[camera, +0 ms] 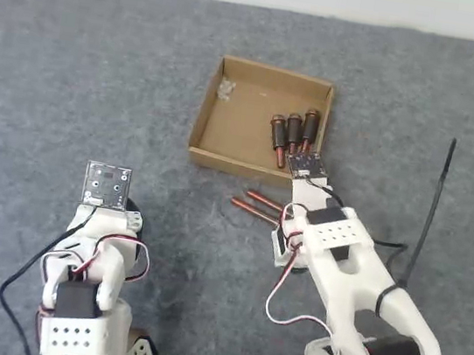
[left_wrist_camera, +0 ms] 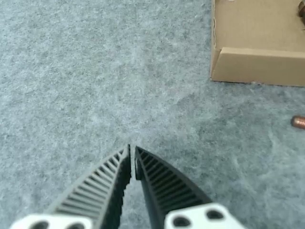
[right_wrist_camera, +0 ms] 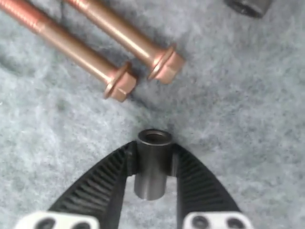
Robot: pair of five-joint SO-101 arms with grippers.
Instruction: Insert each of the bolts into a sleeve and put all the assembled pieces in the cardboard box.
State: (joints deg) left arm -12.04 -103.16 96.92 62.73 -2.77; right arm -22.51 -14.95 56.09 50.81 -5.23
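My right gripper is shut on a dark metal sleeve, held upright just above the grey carpet. Right in front of it lie two copper bolts side by side, heads toward the gripper; from above these bolts lie between the right arm and the cardboard box. Three assembled pieces rest in the box by its right wall. Another dark sleeve lies beyond the bolts. My left gripper is shut and holds nothing, over bare carpet to the left of the box.
Small clear bits lie in the box's far left corner. A black cable tie sticks up beside the right arm. The left arm stands at the near left. Grey carpet stretches on all sides.
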